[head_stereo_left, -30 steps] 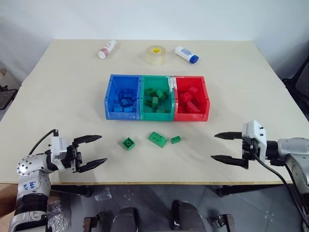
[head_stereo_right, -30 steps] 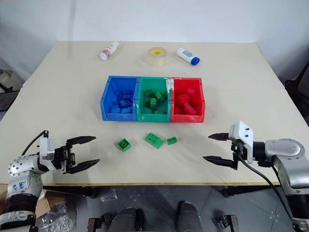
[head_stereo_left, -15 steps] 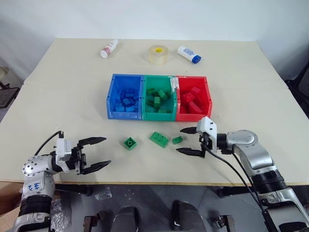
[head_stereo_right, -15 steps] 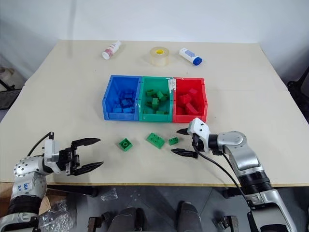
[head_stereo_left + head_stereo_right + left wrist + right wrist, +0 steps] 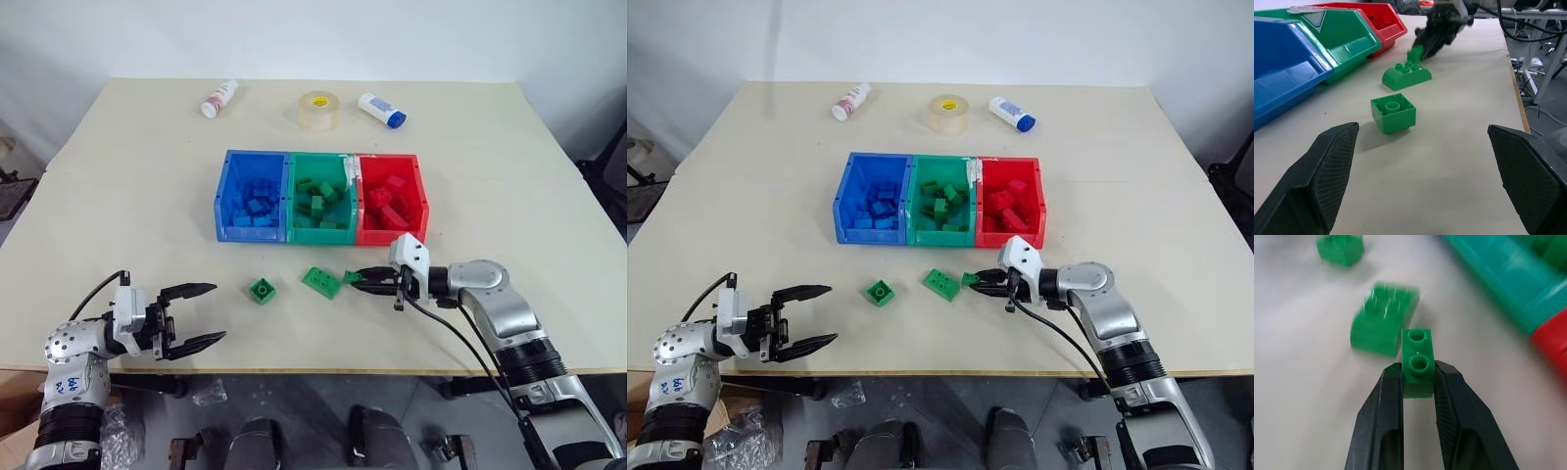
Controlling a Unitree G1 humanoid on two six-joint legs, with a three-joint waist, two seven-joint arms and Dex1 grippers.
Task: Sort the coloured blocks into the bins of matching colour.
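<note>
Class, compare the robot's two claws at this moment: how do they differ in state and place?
The right claw is shut on a small green brick; the left claw is open and holds nothing. The right claw sits in front of the green bin, beside the rounded green brick; the left claw hovers at the table's near edge, apart from the square green brick. Both have two black fingers.

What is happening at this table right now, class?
A two-armed robot is sorting toy bricks into three joined bins, blue, green and red, which already hold matching bricks. The right gripper is shut on a small green two-stud brick just in front of the bins. Two more green bricks lie on the table beside it: a curved one and a square one. The left gripper is open near the table's front edge, holding nothing.
</note>
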